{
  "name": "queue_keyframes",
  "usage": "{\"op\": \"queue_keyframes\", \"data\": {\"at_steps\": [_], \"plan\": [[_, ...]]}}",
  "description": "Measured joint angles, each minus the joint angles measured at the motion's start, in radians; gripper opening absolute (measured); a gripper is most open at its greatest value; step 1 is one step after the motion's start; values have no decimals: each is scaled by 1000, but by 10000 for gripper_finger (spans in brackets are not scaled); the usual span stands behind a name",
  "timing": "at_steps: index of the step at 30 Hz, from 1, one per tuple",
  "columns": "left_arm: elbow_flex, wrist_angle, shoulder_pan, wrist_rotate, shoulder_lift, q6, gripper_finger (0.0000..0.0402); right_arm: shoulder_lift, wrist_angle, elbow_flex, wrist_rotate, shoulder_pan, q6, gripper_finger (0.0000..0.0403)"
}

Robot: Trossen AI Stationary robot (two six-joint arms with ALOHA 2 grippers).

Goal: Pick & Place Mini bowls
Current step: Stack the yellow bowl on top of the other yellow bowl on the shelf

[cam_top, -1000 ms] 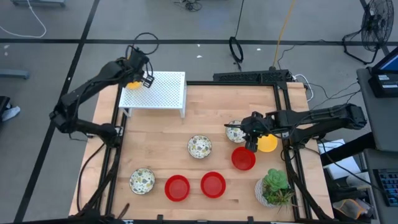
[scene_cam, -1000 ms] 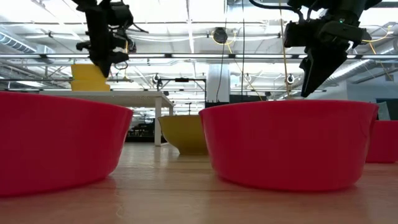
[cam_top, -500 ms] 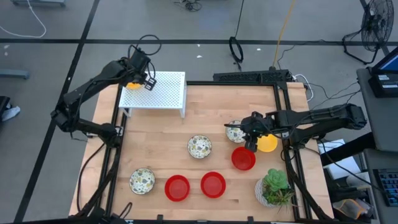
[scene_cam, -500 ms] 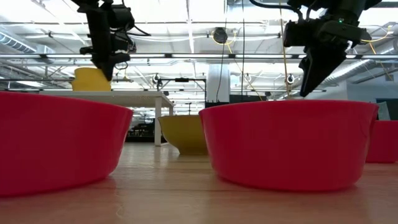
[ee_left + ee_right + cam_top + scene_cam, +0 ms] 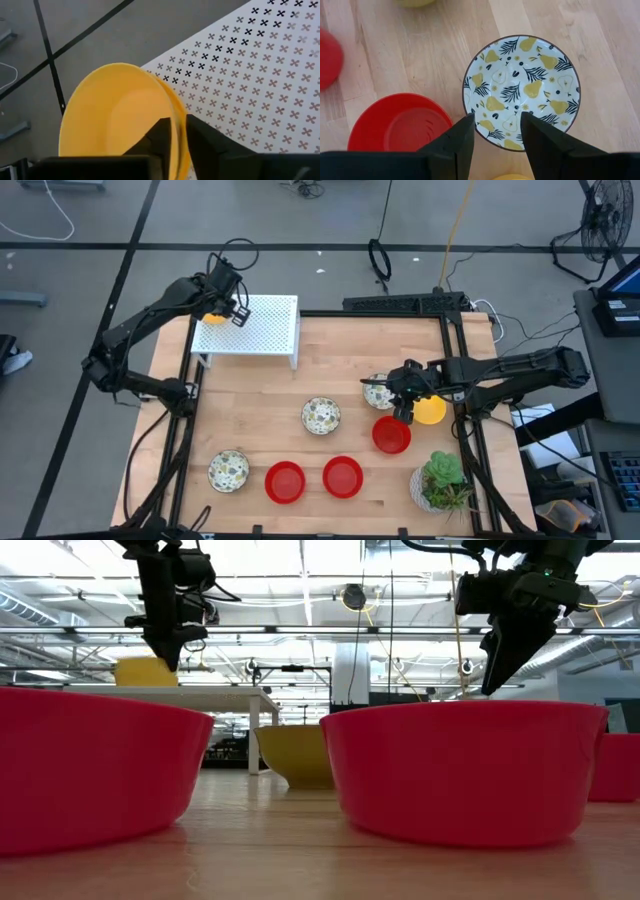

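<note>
My left gripper is at the far left corner of the white perforated shelf, opening around the rim of a yellow mini bowl. In the low view this bowl sits level on the shelf top. My right gripper hovers open over a white pear-patterned mini bowl at the table's right. Its fingers stand apart above the bowl's near rim. A red mini bowl and a yellow one lie close beside it. My left gripper has the yellow bowl's rim between its two fingers, one finger inside the bowl and one outside. The fingers slant down from above. The bowl sits level with its base on the shelf.
Two more patterned bowls and two red bowls lie on the wooden table. A potted plant stands at the near right corner. Black frame rails run along both table sides.
The yellow bowl in my left gripper has tipped and then sunk a little. It now sits level and lower on the shelf. My left gripper has tilted slightly over it. My right gripper has kept still.
</note>
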Motion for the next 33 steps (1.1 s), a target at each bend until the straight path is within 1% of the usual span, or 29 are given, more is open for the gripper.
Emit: {"op": "queue_keyframes", "data": {"at_steps": [4,7,9,12,15,17,19,22,25,28,33], "plan": [[0,0,0,0,0,-6,119,0,0,0,0,0,0,146],[0,0,0,0,0,33,154,0,-5,1,1,0,0,146],[0,2,0,0,0,42,172,1,-67,28,1,0,0,146],[0,3,0,0,-1,38,192,0,-193,109,2,0,2,146],[0,3,-4,4,-1,23,202,0,-290,171,2,0,88,146],[0,3,-11,6,-1,9,204,-1,-342,183,0,0,175,146],[0,5,-22,8,-1,6,201,8,-416,179,-28,0,270,146],[0,20,-43,8,-9,6,189,28,-530,144,-130,1,426,146],[0,68,-71,9,-24,17,175,49,-553,87,-229,9,526,146],[0,133,-100,25,-55,23,162,71,-527,37,-308,12,550,146],[0,247,-148,140,-123,41,146,101,-492,5,-337,12,540,146]]}}
